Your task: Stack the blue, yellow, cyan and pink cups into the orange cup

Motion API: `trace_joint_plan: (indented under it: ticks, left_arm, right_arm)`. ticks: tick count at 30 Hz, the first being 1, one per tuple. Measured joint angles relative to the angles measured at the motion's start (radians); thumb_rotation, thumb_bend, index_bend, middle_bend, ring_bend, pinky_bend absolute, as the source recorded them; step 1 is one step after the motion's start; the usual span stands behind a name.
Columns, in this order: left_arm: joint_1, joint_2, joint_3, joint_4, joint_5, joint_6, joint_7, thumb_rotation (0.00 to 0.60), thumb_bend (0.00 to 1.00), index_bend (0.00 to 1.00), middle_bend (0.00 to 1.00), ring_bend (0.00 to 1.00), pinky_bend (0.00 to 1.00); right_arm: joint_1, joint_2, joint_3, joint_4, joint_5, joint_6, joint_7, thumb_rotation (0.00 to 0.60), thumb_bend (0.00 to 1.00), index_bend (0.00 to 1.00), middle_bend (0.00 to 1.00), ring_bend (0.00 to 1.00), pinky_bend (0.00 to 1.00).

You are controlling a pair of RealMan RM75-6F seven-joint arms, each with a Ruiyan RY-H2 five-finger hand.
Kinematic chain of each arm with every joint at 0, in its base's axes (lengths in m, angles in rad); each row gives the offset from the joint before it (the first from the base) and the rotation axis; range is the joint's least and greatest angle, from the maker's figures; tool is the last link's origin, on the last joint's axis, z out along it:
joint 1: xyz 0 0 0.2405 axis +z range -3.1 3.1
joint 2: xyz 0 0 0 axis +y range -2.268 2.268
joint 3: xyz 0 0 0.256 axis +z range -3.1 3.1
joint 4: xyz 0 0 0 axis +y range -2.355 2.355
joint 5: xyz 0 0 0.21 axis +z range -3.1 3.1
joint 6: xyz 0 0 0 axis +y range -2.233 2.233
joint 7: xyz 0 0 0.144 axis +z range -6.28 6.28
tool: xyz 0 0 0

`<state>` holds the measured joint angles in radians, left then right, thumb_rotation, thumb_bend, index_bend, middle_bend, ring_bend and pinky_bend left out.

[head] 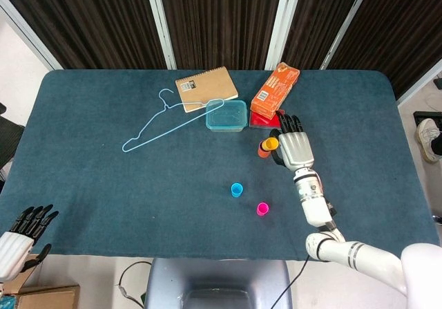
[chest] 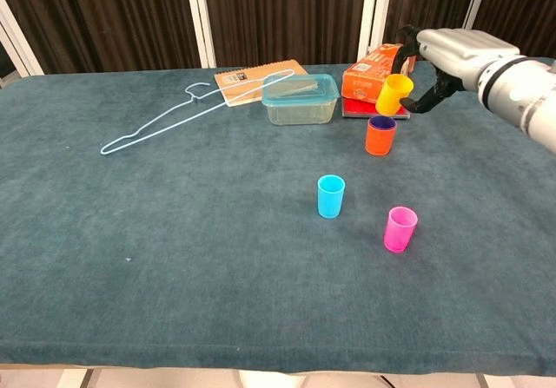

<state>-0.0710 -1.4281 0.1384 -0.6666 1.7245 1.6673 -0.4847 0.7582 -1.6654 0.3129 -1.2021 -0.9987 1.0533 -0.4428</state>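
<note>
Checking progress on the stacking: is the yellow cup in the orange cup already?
Not yet. The right hand holds the yellow cup tilted in the air above the orange cup.

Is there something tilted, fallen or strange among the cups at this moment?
Only the yellow cup: the right robot hand holds it tilted above the orange cup. The cyan cup and pink cup stand upright.

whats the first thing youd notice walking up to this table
The right hand holds a yellow cup in the air, tilted, just above the orange cup, which has a blue cup inside it. Nearer the front edge, the cyan cup and pink cup stand apart on the dark cloth. At the back lie a light blue hanger, a notebook and an orange box.
</note>
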Motion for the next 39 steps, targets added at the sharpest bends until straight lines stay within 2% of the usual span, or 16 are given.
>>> trace_joint_plan:
  ticks: [5, 14, 16, 18, 19, 20, 21, 24, 28, 33, 35, 39]
  left_arm:
    - [0.001, 0.001, -0.002, -0.001, -0.003, 0.0, -0.003, 0.6, 0.42, 0.0, 0.0, 0.0, 0.08]
    - [0.0, 0.001, -0.001, 0.0, -0.003, -0.003, -0.004, 0.6, 0.42, 0.0, 0.0, 0.0, 0.08]
    - [0.001, 0.001, -0.001, 0.0, -0.003, -0.002, -0.004, 0.6, 0.42, 0.0, 0.0, 0.0, 0.08]
    - [0.001, 0.001, -0.001, 0.0, -0.003, 0.0, -0.005, 0.6, 0.42, 0.0, 0.0, 0.0, 0.08]
    - [0.001, 0.001, -0.001, 0.0, -0.003, 0.001, -0.006, 0.6, 0.42, 0.0, 0.0, 0.0, 0.08]
    - [0.002, 0.002, -0.001, 0.001, -0.003, 0.002, -0.007, 0.6, 0.42, 0.0, 0.0, 0.0, 0.08]
    - [0.002, 0.002, -0.002, 0.001, -0.003, 0.002, -0.008, 0.6, 0.42, 0.0, 0.0, 0.0, 0.08]
    - [0.002, 0.001, -0.002, 0.002, -0.004, 0.003, -0.009, 0.6, 0.41, 0.0, 0.0, 0.0, 0.08]
    - [0.001, 0.0, 0.0, 0.003, -0.001, 0.003, -0.006, 0.6, 0.41, 0.0, 0.0, 0.0, 0.08]
    - [0.001, -0.001, 0.002, 0.002, 0.001, 0.002, -0.003, 0.6, 0.41, 0.0, 0.0, 0.0, 0.08]
    - [0.001, 0.0, 0.002, 0.002, 0.002, 0.005, -0.004, 0.6, 0.42, 0.0, 0.0, 0.0, 0.08]
    - [0.003, 0.002, 0.001, 0.003, 0.001, 0.01, -0.01, 0.6, 0.42, 0.0, 0.0, 0.0, 0.08]
  right_arm:
    - [0.037, -0.049, 0.029, 0.07, 0.066, -0.03, -0.046, 0.6, 0.5, 0.63, 0.04, 0.0, 0.09]
    - [0.048, -0.096, 0.003, 0.136, 0.059, -0.063, -0.032, 0.6, 0.5, 0.52, 0.04, 0.0, 0.09]
    - [0.047, -0.095, 0.001, 0.135, 0.066, -0.068, -0.041, 0.6, 0.5, 0.41, 0.03, 0.0, 0.09]
    - [0.045, -0.088, -0.002, 0.123, 0.082, -0.083, -0.051, 0.6, 0.49, 0.17, 0.0, 0.0, 0.07]
    - [0.044, -0.083, -0.002, 0.114, 0.087, -0.088, -0.052, 0.6, 0.48, 0.09, 0.0, 0.0, 0.06]
    - [0.041, -0.074, -0.004, 0.096, 0.087, -0.09, -0.049, 0.6, 0.47, 0.04, 0.0, 0.0, 0.06]
    - [0.038, -0.065, -0.005, 0.08, 0.083, -0.091, -0.044, 0.6, 0.45, 0.02, 0.0, 0.0, 0.05]
    - [0.021, -0.03, -0.017, 0.008, 0.048, -0.086, -0.011, 0.6, 0.41, 0.06, 0.0, 0.0, 0.05]
    - [-0.011, 0.032, -0.058, -0.123, -0.047, -0.069, 0.04, 0.6, 0.41, 0.14, 0.0, 0.0, 0.04]
    - [-0.054, 0.112, -0.165, -0.294, -0.193, -0.06, 0.083, 0.6, 0.41, 0.22, 0.0, 0.0, 0.03]
    - [-0.063, 0.123, -0.2, -0.321, -0.225, -0.064, 0.085, 0.6, 0.41, 0.24, 0.0, 0.0, 0.03]
    - [-0.06, 0.091, -0.208, -0.302, -0.22, -0.082, 0.071, 0.6, 0.41, 0.31, 0.0, 0.0, 0.03]
